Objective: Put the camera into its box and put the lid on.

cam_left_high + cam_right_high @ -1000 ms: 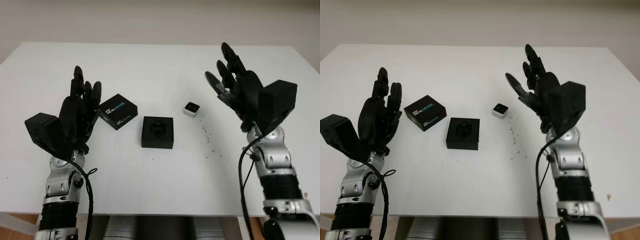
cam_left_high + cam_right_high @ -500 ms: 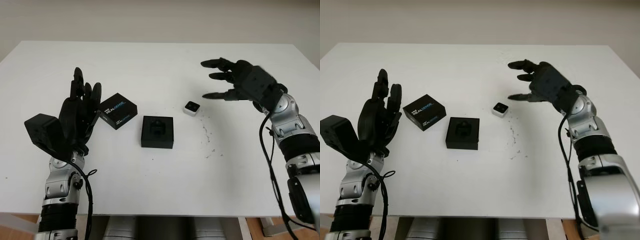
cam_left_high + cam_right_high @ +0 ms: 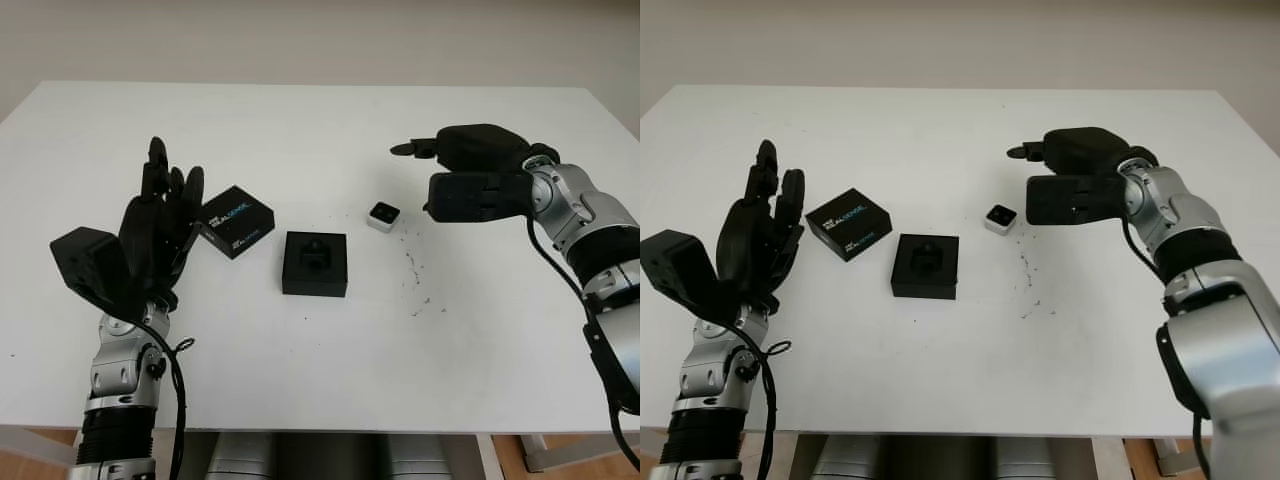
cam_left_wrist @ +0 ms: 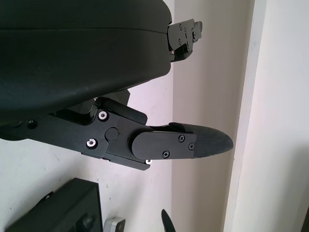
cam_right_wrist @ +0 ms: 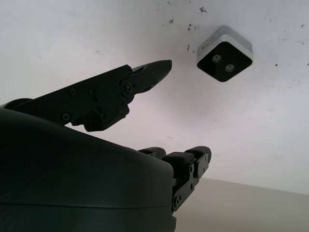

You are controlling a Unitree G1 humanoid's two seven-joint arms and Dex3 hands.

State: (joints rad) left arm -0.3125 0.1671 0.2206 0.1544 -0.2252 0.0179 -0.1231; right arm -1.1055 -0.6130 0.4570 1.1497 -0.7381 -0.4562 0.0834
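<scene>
Beside the small silver-cased camera (image 3: pixel 383 216) on the white table (image 3: pixel 330 370), the nearer right hand (image 3: pixel 470 188) hovers just right of it, fingers uncurled and gripping nothing.

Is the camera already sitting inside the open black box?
No, the camera lies on the table apart from the open box, near the open right hand.

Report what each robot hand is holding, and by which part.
Nothing is held. The right robot hand is open above the table beside the camera, not touching it. The left robot hand is open, raised near the lid.
</scene>
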